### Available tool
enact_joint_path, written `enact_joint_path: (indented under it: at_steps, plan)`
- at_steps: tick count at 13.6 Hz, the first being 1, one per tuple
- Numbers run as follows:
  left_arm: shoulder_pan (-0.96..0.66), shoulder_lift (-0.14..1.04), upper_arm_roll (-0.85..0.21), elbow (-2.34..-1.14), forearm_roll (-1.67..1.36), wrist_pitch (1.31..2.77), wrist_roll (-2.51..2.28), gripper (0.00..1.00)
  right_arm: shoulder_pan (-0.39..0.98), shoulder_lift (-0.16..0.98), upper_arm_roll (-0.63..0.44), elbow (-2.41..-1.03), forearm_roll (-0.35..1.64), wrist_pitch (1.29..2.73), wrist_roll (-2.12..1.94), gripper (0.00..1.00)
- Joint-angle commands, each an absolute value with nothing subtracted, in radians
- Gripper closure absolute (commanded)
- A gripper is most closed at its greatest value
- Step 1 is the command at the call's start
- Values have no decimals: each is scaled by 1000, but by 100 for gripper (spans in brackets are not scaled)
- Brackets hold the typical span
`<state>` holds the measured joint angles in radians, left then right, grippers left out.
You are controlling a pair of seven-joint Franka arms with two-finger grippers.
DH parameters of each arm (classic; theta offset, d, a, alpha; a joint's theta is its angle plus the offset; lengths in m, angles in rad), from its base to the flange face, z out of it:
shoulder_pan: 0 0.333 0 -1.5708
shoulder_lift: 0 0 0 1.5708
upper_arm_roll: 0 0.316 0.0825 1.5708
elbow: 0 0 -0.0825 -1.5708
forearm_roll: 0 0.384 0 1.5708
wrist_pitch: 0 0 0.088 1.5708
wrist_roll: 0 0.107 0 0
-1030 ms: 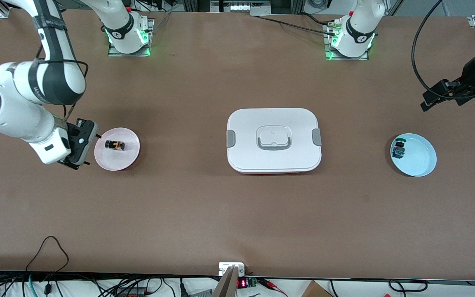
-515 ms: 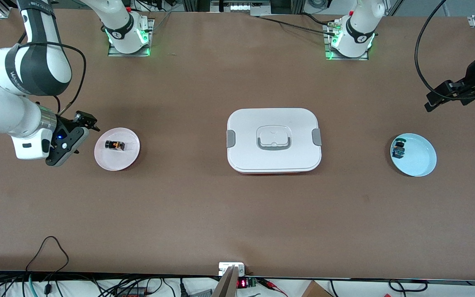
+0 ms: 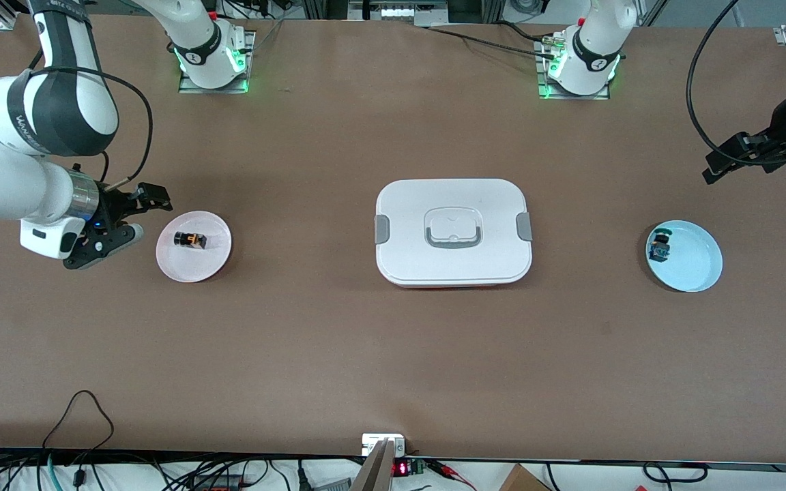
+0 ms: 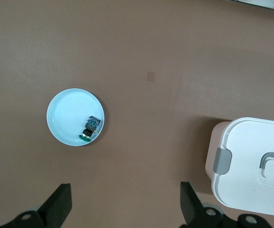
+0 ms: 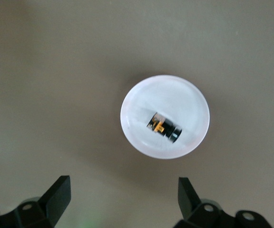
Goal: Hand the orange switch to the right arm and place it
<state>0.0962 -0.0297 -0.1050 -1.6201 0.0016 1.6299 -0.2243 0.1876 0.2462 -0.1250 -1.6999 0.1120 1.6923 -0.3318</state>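
- Orange switch [image 3: 190,240] was seen lying in the pink plate [image 3: 212,262], just beside the right hand [image 3: 130,217], whose fingers were spread and empty.
- Left hand [image 3: 727,162], also released, waited over the bench [image 3: 393,354] near the blue plate [image 3: 696,262].
- Any further retreat is best kept clear of the plate rim.

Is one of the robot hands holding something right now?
No. The right gripper is open beside the pink plate, where the orange switch lies. The left gripper is open too, empty, waiting at its table end.
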Motion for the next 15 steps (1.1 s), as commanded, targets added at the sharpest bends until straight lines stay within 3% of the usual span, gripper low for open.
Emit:
enact_joint_path:
  at_steps: [1,10,15]
  plan:
    - [104,-25,-107,-1597,32,1606,-235,0,179,238,-115,-1657,114,1611,-183,0]
    - [106,-23,-107,-1597,32,1608,-233,0,172,245,-124,-1572,40,1611,-100,0]
    - [106,-21,-109,-1597,31,1611,-233,0,144,247,-126,-1427,40,1496,-38,0]
